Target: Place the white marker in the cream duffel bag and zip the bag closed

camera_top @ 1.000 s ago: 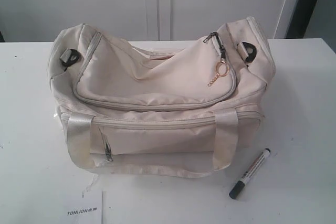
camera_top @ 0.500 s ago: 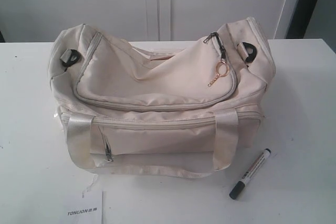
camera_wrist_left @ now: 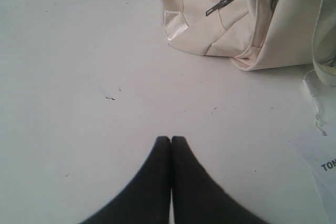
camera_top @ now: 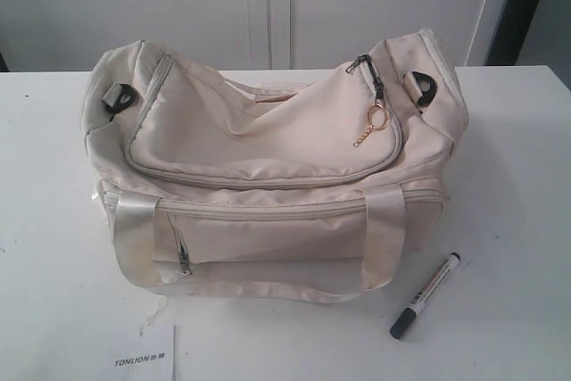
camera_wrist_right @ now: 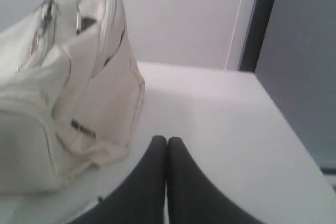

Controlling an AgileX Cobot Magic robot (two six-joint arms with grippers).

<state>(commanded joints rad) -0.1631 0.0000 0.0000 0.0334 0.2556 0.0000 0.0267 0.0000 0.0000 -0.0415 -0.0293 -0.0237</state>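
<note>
The cream duffel bag (camera_top: 268,167) stands in the middle of the white table (camera_top: 45,220), its curved top zipper shut and a gold keyring pull (camera_top: 375,122) hanging near its right end. The white marker (camera_top: 426,294) lies on the table in front of the bag's right corner, dark cap toward the front. Neither arm shows in the exterior view. My left gripper (camera_wrist_left: 170,139) is shut and empty over bare table, the bag (camera_wrist_left: 220,19) well ahead of it. My right gripper (camera_wrist_right: 167,139) is shut and empty beside the bag's end (camera_wrist_right: 100,93).
A white paper tag printed TONLION (camera_top: 143,359) lies at the table's front edge, left of the marker. White cabinet doors (camera_top: 268,6) stand behind the table. A dark vertical post (camera_top: 522,6) rises at the back right.
</note>
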